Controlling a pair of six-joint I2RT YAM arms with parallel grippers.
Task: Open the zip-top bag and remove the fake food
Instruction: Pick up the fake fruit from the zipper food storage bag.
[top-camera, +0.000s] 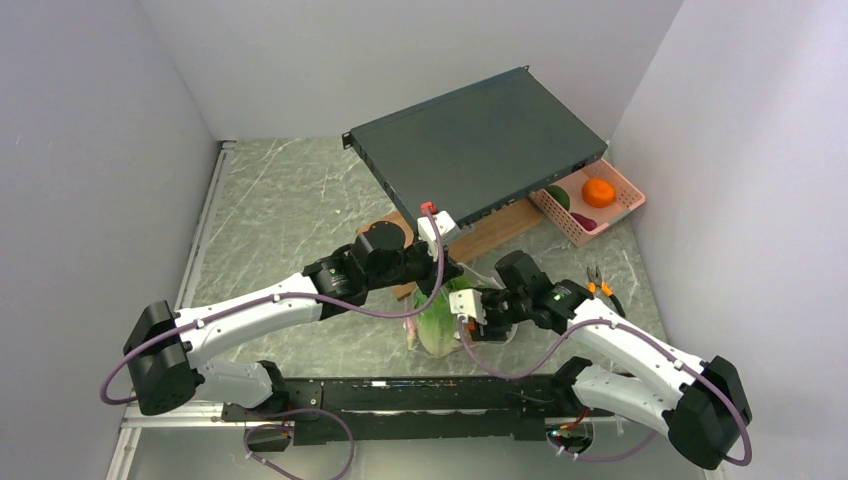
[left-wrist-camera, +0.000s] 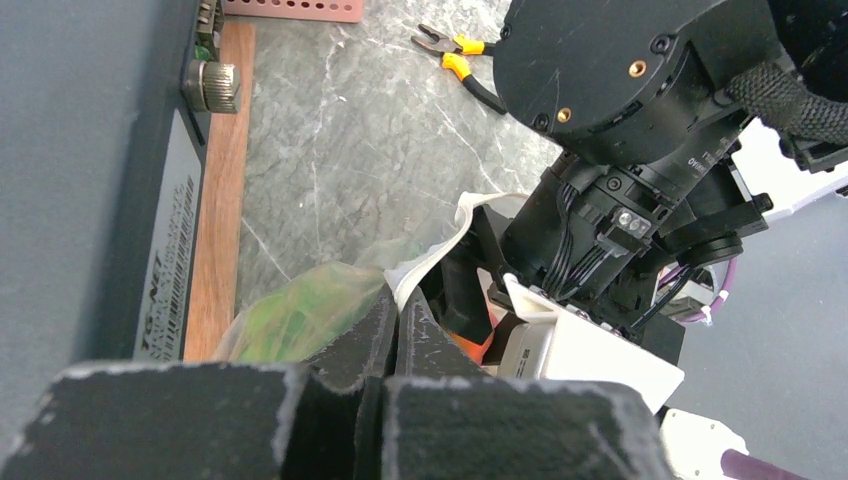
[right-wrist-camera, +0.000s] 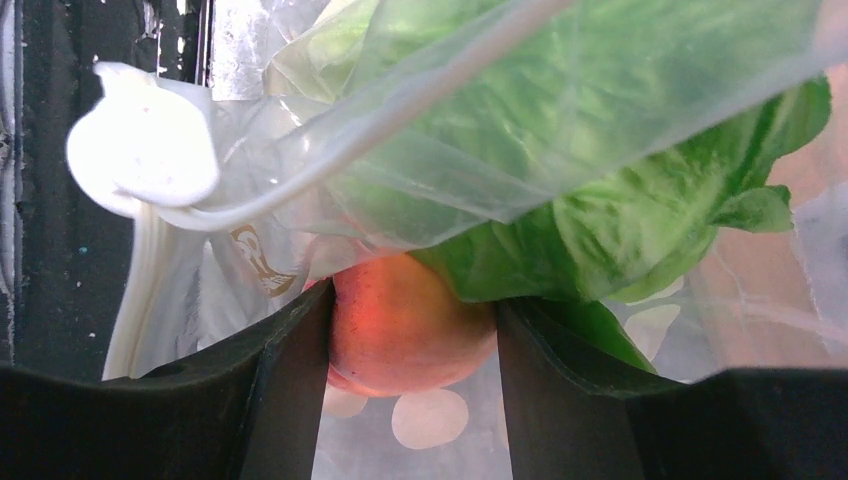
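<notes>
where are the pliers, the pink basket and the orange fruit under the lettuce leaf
pliers (left-wrist-camera: 457, 66), left wrist view, on a yellow handle sleeve
pink basket (top-camera: 615, 220), top view, on its near wall
orange fruit (right-wrist-camera: 405, 325), right wrist view, on its rounded front

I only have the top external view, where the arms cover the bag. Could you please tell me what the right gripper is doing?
Observer: In its wrist view, the right gripper has its fingers on either side of an orange-red toy fruit and appears to press it.
Operator: Is anything lying over that fruit?
Observer: Yes, a green leafy piece rests on top of it, under the clear film of the zip-top bag.
Operator: And is the left gripper holding the bag?
Observer: Its wrist view shows the left gripper shut on the bag's whitish edge strip.
</notes>
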